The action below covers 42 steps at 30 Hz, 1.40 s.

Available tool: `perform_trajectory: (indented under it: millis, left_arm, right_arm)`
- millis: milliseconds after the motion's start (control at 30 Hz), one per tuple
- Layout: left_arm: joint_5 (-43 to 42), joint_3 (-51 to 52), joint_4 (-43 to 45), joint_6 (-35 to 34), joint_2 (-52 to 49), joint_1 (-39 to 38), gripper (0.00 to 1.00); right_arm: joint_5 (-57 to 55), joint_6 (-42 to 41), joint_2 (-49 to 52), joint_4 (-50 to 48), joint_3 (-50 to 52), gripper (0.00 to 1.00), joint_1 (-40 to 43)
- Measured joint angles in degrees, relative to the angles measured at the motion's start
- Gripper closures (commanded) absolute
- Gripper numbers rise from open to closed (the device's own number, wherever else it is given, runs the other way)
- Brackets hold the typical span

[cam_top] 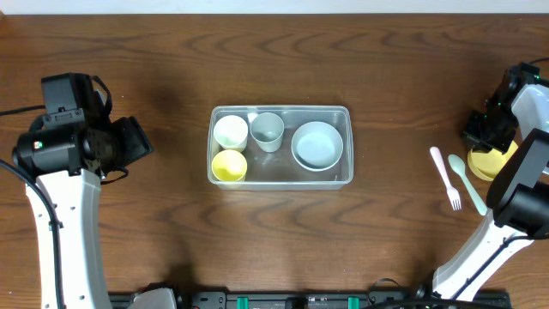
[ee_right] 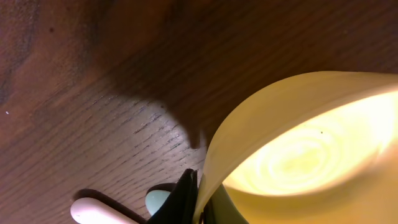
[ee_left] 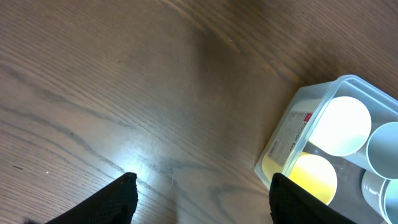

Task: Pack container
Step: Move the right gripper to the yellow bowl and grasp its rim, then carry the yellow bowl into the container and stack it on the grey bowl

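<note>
The clear plastic container point(cam_top: 346, 116) sits mid-table and holds a white cup point(cam_top: 230, 131), a yellow cup point(cam_top: 229, 166), a pale grey cup point(cam_top: 267, 130) and a light blue bowl point(cam_top: 317, 145). Its left end shows in the left wrist view point(ee_left: 292, 134). My left gripper point(ee_left: 202, 196) is open and empty over bare table, left of the container. My right gripper point(ee_right: 200, 199) is at the far right, shut on the rim of a yellow bowl point(ee_right: 298, 149), also seen overhead point(cam_top: 491, 161).
A pink fork point(cam_top: 446, 178) and a pale green spoon point(cam_top: 467, 184) lie on the wooden table just left of the yellow bowl. The spoon's bowl point(ee_right: 158, 200) and the fork's end point(ee_right: 93, 211) show under the right wrist.
</note>
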<state>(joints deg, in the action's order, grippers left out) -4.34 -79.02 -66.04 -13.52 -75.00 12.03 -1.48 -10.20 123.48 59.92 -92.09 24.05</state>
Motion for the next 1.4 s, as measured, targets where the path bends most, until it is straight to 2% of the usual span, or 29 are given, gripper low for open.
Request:
perform_trajectory:
  millis: [367,600,767,967,1167,1300,1400]
  left_arm:
    - [0.00,0.00,0.00,0.00,0.00,0.00,0.32]
    - [0.00,0.00,0.04,0.00,0.00,-0.02,0.32]
    - [0.00,0.00,0.00,0.00,0.00,0.00,0.32]
    - [0.00,0.00,-0.02,0.00,0.00,0.00,0.32]
    - [0.00,0.00,-0.09,0.00,0.00,0.00,0.32]
    - [-0.02,0.00,-0.11,0.00,0.00,0.00,0.32]
    - [0.00,0.00,-0.13,0.00,0.00,0.00,0.32]
  right_arm:
    - [-0.55,-0.02,-0.92,1.60,-0.57,0.99,-0.46]
    - [2.78,2.32,-8.83,5.81,-4.04,0.99,-6.03]
    - [7.82,8.66,-21.88,5.84,-6.34,0.99,-16.13]
    - [11.87,19.85,-30.71,6.27,-7.54,0.99,-35.10]
    - [8.66,25.75,-28.09,5.95,-6.80,0.96,-50.86]
    - [6.82,26.32,-22.62,5.88,-6.23,0.99,-56.76]
    - [6.38,26.23,-19.21,6.10,-5.97,0.99,-58.27]
